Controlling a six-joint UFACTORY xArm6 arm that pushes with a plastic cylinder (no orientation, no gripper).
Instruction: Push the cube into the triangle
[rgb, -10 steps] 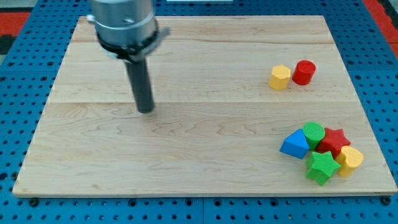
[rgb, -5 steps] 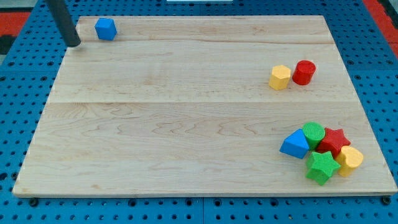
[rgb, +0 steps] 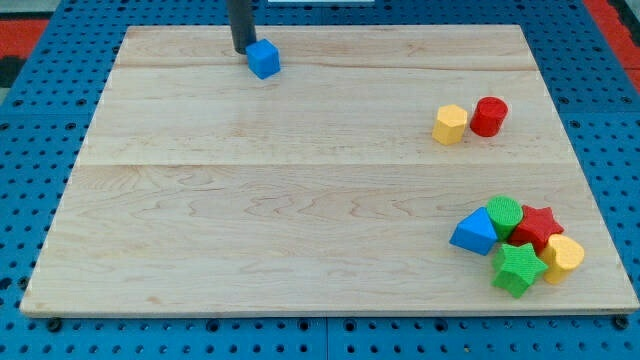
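A blue cube (rgb: 264, 58) sits near the view's top, left of centre, on the wooden board (rgb: 300, 200). My tip (rgb: 242, 50) touches the cube's upper left side. A blue triangle (rgb: 473, 233) lies at the view's lower right, at the left end of a cluster of blocks. The cube is far from the triangle, up and to the left of it.
Beside the triangle are a green cylinder (rgb: 505, 213), a red star (rgb: 538, 226), a yellow block (rgb: 565, 254) and a green star (rgb: 518, 270). A yellow hexagonal block (rgb: 450, 124) and a red cylinder (rgb: 489, 116) stand at the right.
The tip went from the board's middle left to the top left corner, then right behind the cube. The cube has slid right and slightly down along the top edge.
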